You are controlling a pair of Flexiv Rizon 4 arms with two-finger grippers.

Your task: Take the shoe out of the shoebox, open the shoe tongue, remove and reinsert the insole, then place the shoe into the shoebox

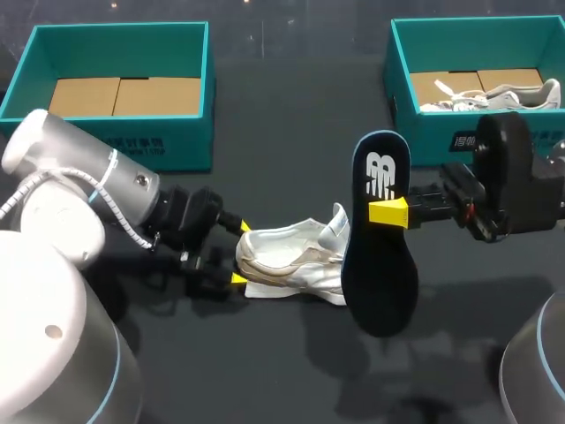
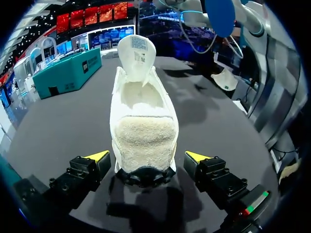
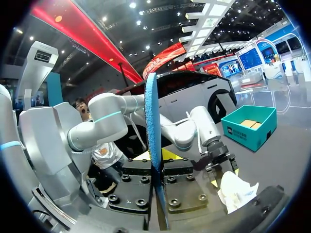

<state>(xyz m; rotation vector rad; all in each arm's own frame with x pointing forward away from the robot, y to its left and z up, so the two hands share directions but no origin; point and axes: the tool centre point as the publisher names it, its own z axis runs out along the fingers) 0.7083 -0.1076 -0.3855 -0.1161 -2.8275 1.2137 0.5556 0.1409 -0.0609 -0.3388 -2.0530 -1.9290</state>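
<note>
Right gripper [image 1: 388, 212]: pinched flat on the insole [image 1: 380, 256] at about mid-length, carrying it upright and clear of the table [image 1: 265, 371], just beside the shoe's toe end. From the right wrist view we see the insole edge-on, clamped between the fingers.

Left gripper [image 1: 240, 253]: spread wide around the heel of the shoe [image 1: 296, 261]. In the left wrist view both yellow fingertips [image 2: 97, 156] stand a little off the heel on either side, so nothing is gripped.

Shoe sits sole-down near mid-table, tongue [image 2: 137, 51] lifted forward, mouth open and bare inside. One shoebox [image 1: 190, 141] lies far left; a second shoebox [image 1: 424, 141] far right holds another shoe [image 1: 494, 95].

Handling, our judgement:
- Insole looks thin, light and floppy. The mid-length pinch leaves both ends free to sag or buckle on entry; we would feed it toe end first, at a slant.
- Shoe looks light, with a soft upper, and will likely slide if pushed. The heel seems the firmest part, so we would close the left fingers there to brace it.
</note>
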